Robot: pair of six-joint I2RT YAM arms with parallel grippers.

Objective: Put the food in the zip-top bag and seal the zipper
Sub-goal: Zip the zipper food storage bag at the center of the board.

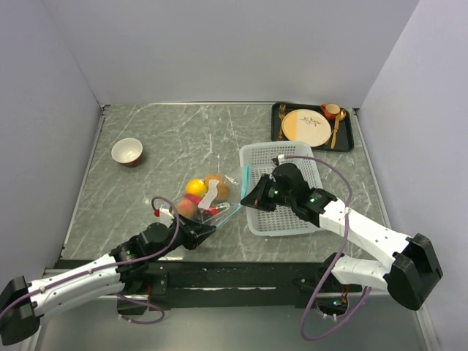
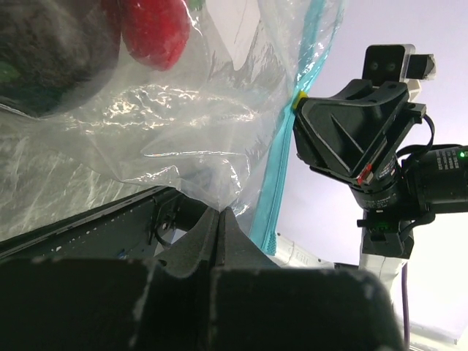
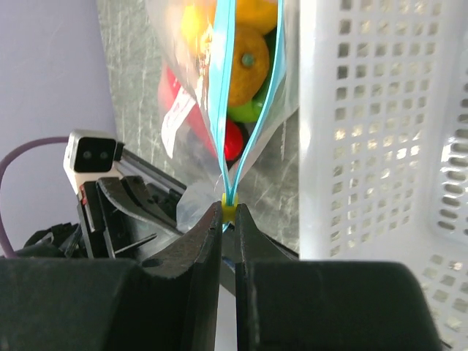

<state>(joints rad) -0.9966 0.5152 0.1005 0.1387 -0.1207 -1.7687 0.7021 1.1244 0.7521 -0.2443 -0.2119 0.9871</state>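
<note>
Here, both arms reach inward, left gripper (image 2: 219, 214) pinching the zip-top bag (image 2: 183, 131), right gripper (image 3: 227, 209) seemingly clamping the zipper (image 3: 221, 88).

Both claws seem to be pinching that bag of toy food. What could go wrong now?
The right gripper pinches only the tiny yellow slider; it could slip off, leaving the zipper gaping. The left gripper holds just a thin fold of the zip-top bag, which might pull free, letting the food spill.

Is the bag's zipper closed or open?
Mostly open: the right wrist view shows the zipper splitting into two blue strips above the yellow slider, food visible between.
</note>
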